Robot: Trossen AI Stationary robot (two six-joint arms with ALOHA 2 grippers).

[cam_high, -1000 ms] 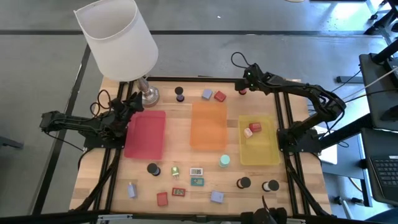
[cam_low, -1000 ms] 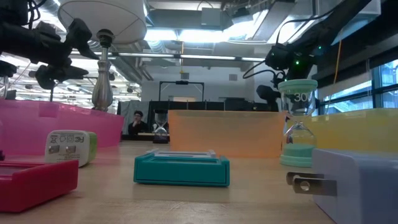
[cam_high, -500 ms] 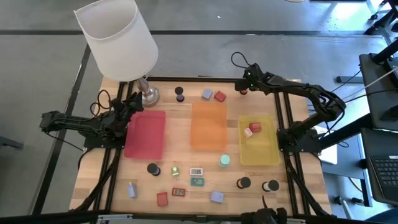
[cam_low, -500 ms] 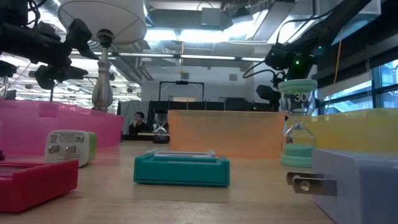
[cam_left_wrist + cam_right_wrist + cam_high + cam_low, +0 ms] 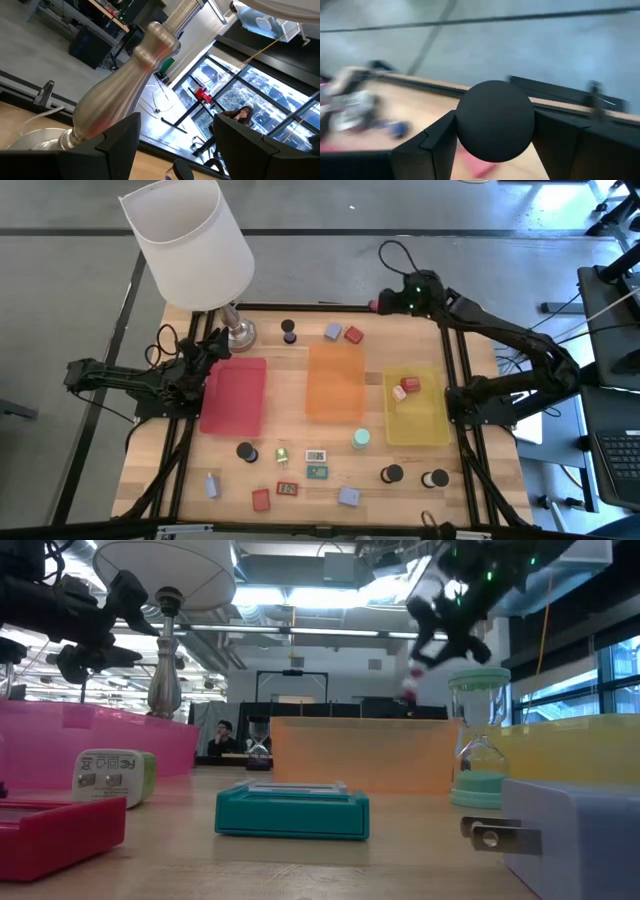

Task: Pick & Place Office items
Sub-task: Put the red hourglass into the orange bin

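My right gripper (image 5: 384,306) hangs over the table's far edge, shut on a small black round item (image 5: 495,120) with a red part; the low view shows that item (image 5: 410,682) in the air. My left gripper (image 5: 205,358) waits open by the pink tray's far left corner, facing the lamp base (image 5: 125,85). Other office items stand on the wood: a teal round one (image 5: 361,439), black round ones (image 5: 245,451) (image 5: 392,474) (image 5: 289,330), lavender (image 5: 333,332) and red (image 5: 353,335) blocks, and small flat rectangles (image 5: 317,456). My right gripper pinches the black round item between its two fingers (image 5: 435,145), one on each side of the round black end (image 5: 495,102). The item is lifted clear of the table and hangs below the gripper, with a reddish part (image 5: 410,690) at its lower end.
The pink (image 5: 233,395), orange (image 5: 335,383) and yellow (image 5: 425,420) trays lie side by side mid-table; the yellow one holds a red-and-white piece (image 5: 405,387). The big white-shaded lamp (image 5: 190,240) stands at the far left corner. A person sits in the room beyond (image 5: 220,735).
My right gripper has risen from the table near the far edge and moved farther toward that edge, carrying the black round item up clear of the wood. It was still until half a second ago, then moved quickly.
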